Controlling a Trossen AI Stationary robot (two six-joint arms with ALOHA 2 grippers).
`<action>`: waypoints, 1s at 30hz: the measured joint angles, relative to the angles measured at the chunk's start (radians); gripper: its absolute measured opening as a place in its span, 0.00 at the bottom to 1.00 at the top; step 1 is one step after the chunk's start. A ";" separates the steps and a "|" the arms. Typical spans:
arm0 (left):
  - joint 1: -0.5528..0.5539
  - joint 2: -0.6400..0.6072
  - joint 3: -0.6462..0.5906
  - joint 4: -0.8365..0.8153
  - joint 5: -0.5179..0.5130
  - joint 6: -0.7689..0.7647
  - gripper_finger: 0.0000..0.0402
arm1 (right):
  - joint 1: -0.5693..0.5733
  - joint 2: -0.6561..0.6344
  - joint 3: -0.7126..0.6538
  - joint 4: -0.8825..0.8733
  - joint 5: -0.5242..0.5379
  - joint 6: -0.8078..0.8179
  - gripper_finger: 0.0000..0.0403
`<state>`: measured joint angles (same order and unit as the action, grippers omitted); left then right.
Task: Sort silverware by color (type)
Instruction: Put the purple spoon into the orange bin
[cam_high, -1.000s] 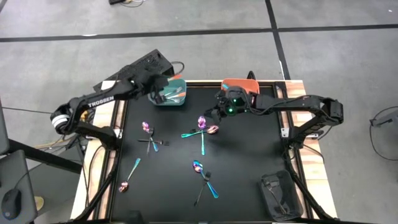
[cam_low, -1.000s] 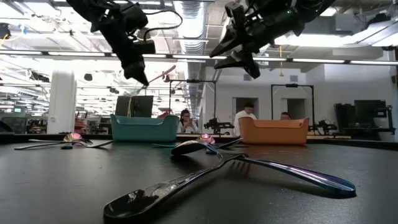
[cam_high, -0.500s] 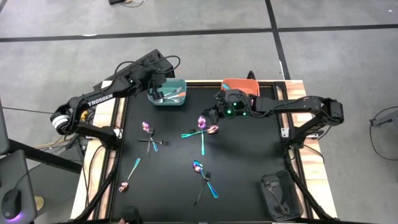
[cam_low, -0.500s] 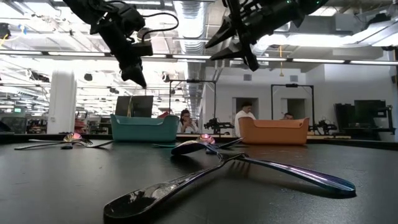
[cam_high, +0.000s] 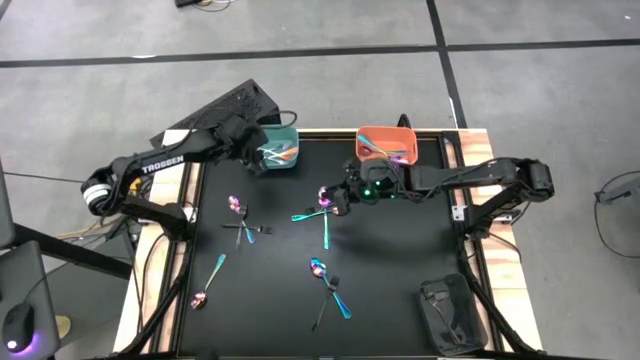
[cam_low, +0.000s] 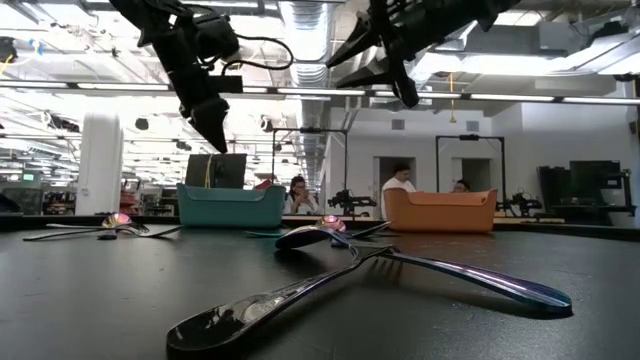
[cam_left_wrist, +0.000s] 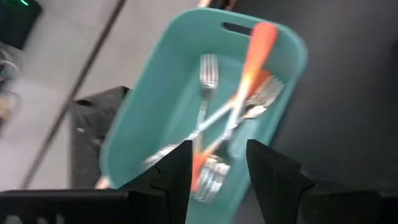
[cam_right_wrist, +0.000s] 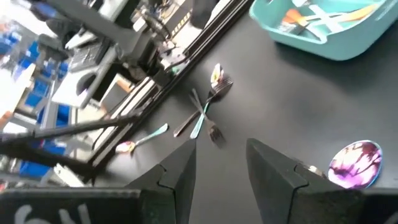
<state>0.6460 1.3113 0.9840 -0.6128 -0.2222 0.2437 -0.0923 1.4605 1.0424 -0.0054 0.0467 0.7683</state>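
My left gripper (cam_left_wrist: 217, 155) hangs open over the teal bin (cam_high: 283, 160) at the table's far left. An orange-handled fork (cam_left_wrist: 252, 62) shows blurred inside the bin, on top of other forks (cam_left_wrist: 208, 71). My right gripper (cam_right_wrist: 221, 155) is open and holds nothing, above a spoon with a purple bowl (cam_right_wrist: 356, 163) near the table's middle (cam_high: 325, 195). Loose silverware lies flat on the black mat: a crossed group (cam_high: 240, 225) at the left, a spoon (cam_high: 207, 285) near the left front, and a crossed pair (cam_high: 330, 285) at the centre front.
The orange bin (cam_high: 372, 135) at the far edge holds some silverware. A teal-handled spoon (cam_high: 325, 225) lies by the purple-bowled spoon. In the low view a dark spoon and fork (cam_low: 370, 280) cross close to the camera. A dark object (cam_high: 450, 310) sits at the near right corner.
My left gripper has turned over the teal bin, and an orange-handled fork has dropped into it. My right gripper has barely moved and stands over the purple-bowled spoon, its fingers still apart.
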 joint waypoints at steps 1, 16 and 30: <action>-0.014 -0.001 0.000 -0.013 0.000 -0.037 0.36 | -0.005 0.000 0.000 0.003 0.006 0.015 0.40; -0.218 -0.106 0.000 -0.148 0.146 -0.264 0.36 | 0.061 0.000 0.000 0.070 0.202 0.083 0.40; -0.472 -0.109 -0.121 -0.186 0.143 -0.486 0.36 | 0.128 0.037 0.000 -0.128 0.347 0.122 0.40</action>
<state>0.1742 1.2026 0.8631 -0.7993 -0.0788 -0.2424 0.0359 1.4971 1.0419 -0.1330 0.3941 0.8907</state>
